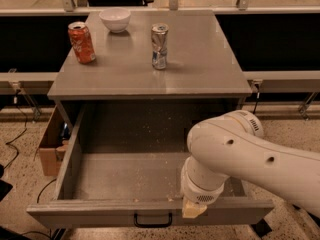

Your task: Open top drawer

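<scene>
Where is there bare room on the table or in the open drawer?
The table top is free right of the silver can and along the front edge. It is crowded at the back left by the red can and bowl. The top drawer has bare floor on the left. The gripper sits at its front wall, right side.

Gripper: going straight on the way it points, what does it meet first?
Probably the front wall of the top drawer: the gripper points down at that wall's upper edge, just right of the black handle. Depth is unclear; it may already be touching.
</scene>
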Controlling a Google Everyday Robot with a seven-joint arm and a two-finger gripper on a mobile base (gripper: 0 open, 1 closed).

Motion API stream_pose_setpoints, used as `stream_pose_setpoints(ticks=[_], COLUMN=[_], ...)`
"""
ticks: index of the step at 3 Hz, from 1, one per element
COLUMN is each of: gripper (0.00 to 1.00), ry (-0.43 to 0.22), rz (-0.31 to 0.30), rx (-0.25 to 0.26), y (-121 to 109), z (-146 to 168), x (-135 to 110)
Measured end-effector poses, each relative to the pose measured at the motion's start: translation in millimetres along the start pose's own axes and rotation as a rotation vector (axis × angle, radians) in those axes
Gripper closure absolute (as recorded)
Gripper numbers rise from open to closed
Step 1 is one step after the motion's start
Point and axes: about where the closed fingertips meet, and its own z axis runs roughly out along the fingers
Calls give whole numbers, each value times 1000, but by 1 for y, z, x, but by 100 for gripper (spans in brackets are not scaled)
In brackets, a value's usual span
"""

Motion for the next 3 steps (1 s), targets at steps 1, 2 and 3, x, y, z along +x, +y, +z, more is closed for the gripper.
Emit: stream_pose_setpoints(ticks=[1, 2, 3], gripper=[83, 52, 29], ry=[0, 0, 2], rz=[0, 0, -2], rx=[0, 0, 1], y=[0, 0, 0], z=[0, -1, -1], x=[2, 2, 2])
